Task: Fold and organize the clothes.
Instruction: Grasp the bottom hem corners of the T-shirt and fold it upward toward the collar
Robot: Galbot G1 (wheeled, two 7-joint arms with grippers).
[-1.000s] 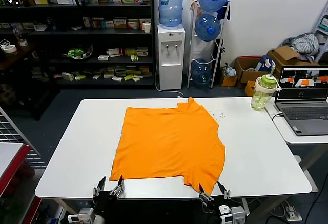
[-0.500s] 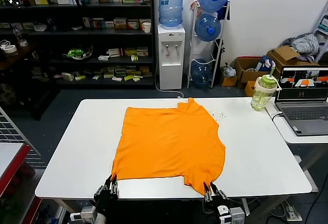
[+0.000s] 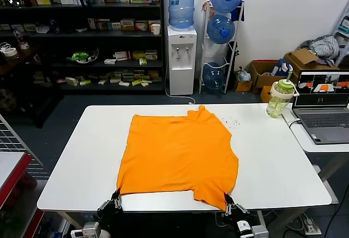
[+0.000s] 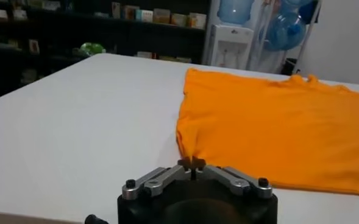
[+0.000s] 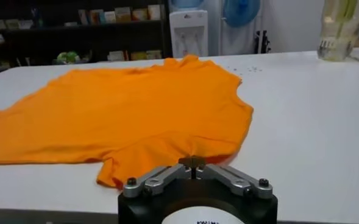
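— Pinching what, down at the bottom of the head view?
— Left pincer (image 3: pixel 115 197) closed on the near-left hem corner of the orange T-shirt (image 3: pixel 179 153); right pincer (image 3: pixel 228 202) closed on the sleeve tip at lower right. Confirmed in both wrist views: fingertips (image 4: pixel 191 162) meeting on a tuft of orange cloth, same for the other fingertips (image 5: pixel 192 162).
— And the shirt itself?
— Spread flat, plain side up, across the middle of the white desk (image 3: pixel 71 162), collar toward the right, near side edge just inside the front rim.
— Step in hand?
— Probably the very start of the first fold: corners gripped, nothing turned over yet.
— Next move?
— Likely lifting both corners together, level, then carrying them toward the far side edge without dragging the cloth askew.
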